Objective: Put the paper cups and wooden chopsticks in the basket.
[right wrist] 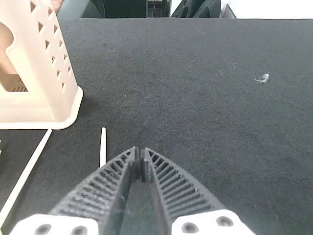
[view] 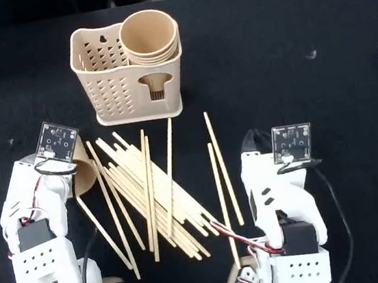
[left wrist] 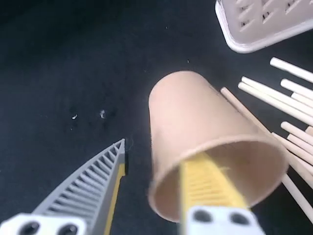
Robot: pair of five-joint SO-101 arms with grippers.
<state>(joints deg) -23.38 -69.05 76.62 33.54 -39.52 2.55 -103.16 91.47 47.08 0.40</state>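
**A:** How far along is the task?

**B:** It is partly done, I judge. A stack of cups [view: 150,34] stands in the right compartment of the basket [view: 110,89], at the far side of the table. One more cup [left wrist: 205,132] lies on its side at the left. The chopsticks [view: 150,188] lie loose on the table between the arms. I see none in the basket, so that part is not begun.

**A:** And the grippers?

**B:** The left gripper [left wrist: 156,155] has its fingers partly open. One is inside the mouth of the lying cup, and the other is outside, with a gap to the wall. The right gripper [right wrist: 140,155] is low over the table, right of the chopsticks. Its fingers are pressed together and hold nothing.

**A:** What is hard to see?

**B:** Only rims show in the stack, so I cannot count it. From above, the left arm covers most of the lying cup. The basket's walls hide the floor of its left compartment.
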